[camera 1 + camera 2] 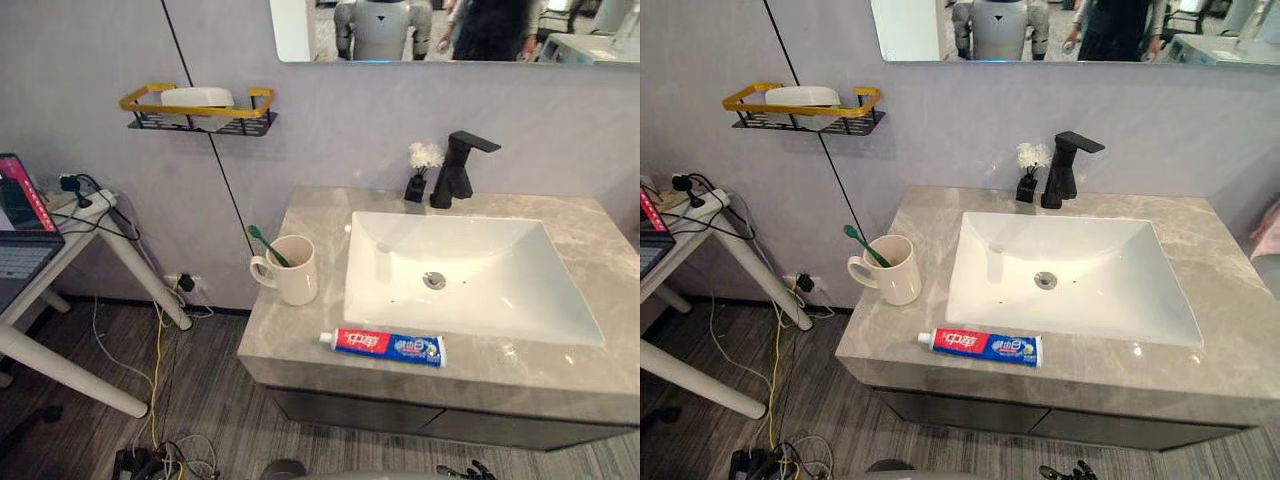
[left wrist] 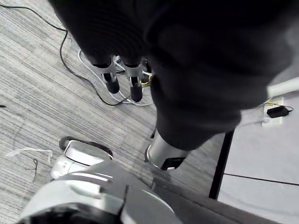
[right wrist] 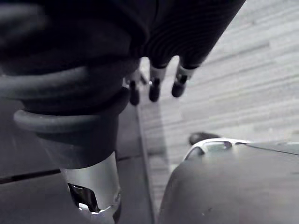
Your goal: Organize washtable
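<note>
Currently both the left hand (image 2: 112, 78) and right hand (image 3: 155, 86) hang low over the floor (image 2: 32, 102), fingers loose and empty, while the toothpaste (image 1: 385, 346) lies crosswise on the front edge of the counter (image 1: 600, 262), cap pointing left toward the cup (image 1: 292, 272), roughly midway between the arms.

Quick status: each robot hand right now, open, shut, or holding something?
Left robot hand: open, fingers straight, holding nothing.
Right robot hand: open, fingers relaxed, holding nothing.
</note>
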